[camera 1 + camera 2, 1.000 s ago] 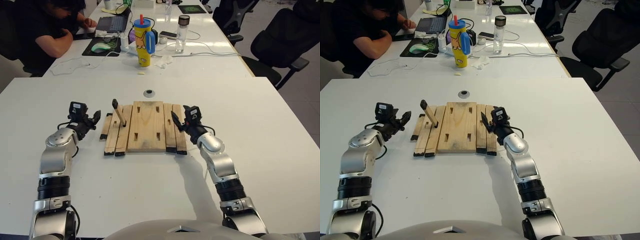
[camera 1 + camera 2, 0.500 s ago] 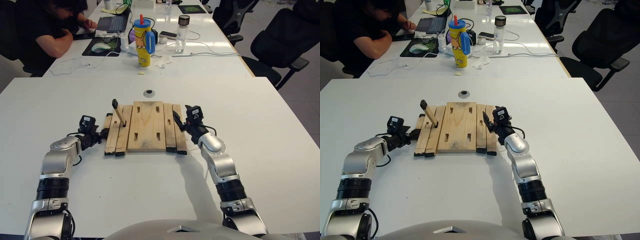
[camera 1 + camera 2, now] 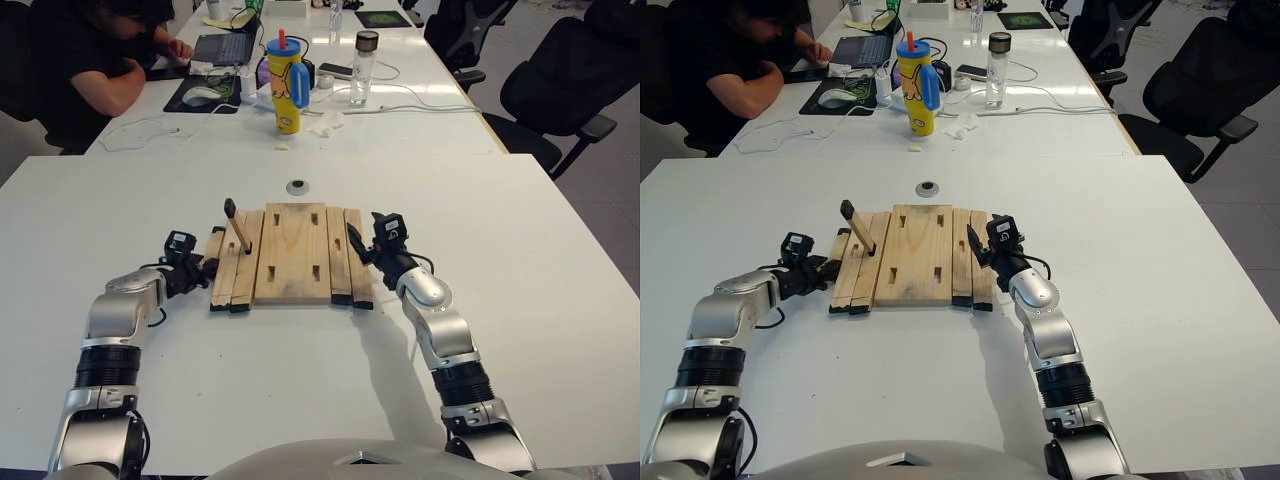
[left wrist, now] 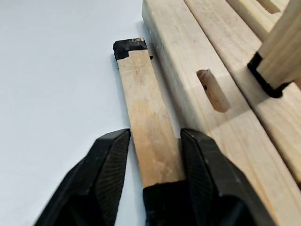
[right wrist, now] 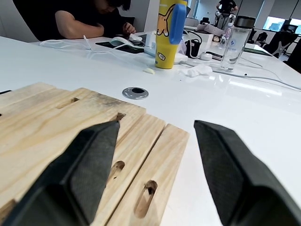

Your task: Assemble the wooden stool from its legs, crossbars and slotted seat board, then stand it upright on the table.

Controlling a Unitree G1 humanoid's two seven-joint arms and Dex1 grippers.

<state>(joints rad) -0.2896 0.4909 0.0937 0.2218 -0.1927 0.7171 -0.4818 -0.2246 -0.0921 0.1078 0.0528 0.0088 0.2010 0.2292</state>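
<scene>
The slotted seat board [image 3: 292, 252] lies flat mid-table, with two legs [image 3: 232, 272] along its left side and two more legs [image 3: 351, 262] along its right. A black-tipped crossbar [image 3: 238, 226] stands tilted in a slot of a left leg. A short crossbar [image 4: 146, 122] lies on the table beside the outer left leg [image 4: 188, 61]. My left gripper [image 3: 197, 267] is open and low at its near end, one finger on each side of it [image 4: 110, 165]. My right gripper [image 3: 358, 240] hovers open just over the right legs [image 5: 141, 160].
A round cable grommet [image 3: 297, 186] sits in the table behind the boards. On the far table are a yellow cup [image 3: 286, 85], a bottle [image 3: 366, 62], cables and a laptop with a person seated at it. Office chairs [image 3: 570, 90] stand at the right.
My left gripper has come down from the air and moved right to the short crossbar, now straddling it. The right gripper has hardly shifted.
</scene>
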